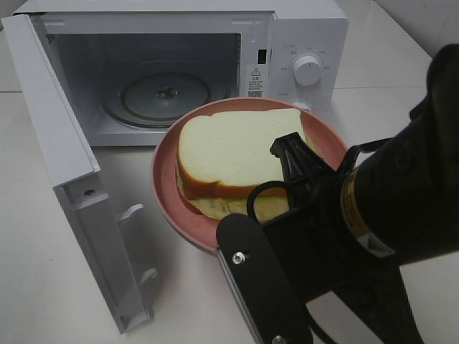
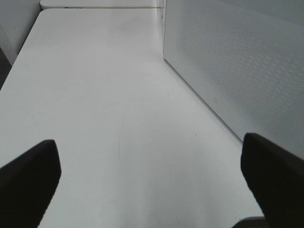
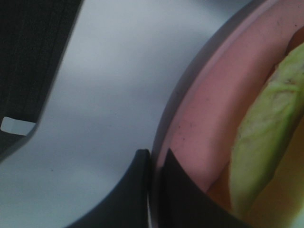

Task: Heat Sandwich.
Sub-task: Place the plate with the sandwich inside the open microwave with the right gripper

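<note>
Your right fingers [image 3: 161, 164] are pinched shut on the rim of the pink plate [image 1: 165, 193], one finger above the lip and one below. That looks deliberate: holding the edge moves the meal without pressing on the bread. The sandwich [image 1: 237, 154] lies on that plate and covers most of its middle. The plate is held just in front of the microwave [image 1: 301, 36], near the right side of its opening. The plate's underside is clear of the desk [image 1: 43, 287]. The door [image 1: 64, 179] is swung fully out to the left and the glass turntable [image 1: 161, 93] is bare, so the way in looks clear. My guess is that sliding the plate in is the step at hand. Your left fingers [image 2: 28, 183] are spread wide over bare desk and grip nothing. They sit off to the side, beside a white perforated panel that is probably the door's face, presumably to stay clear of the right arm. The sandwich has a thick pale cream top slice with an orange-brown crust along its near edge. Beneath it are a yellowish-green leaf and a thin red line by the plate. In the right wrist view a pale green leaf pokes out at the side. It looks soft and loosely stacked, so I would expect a tilted plate to shift the layers.
</note>
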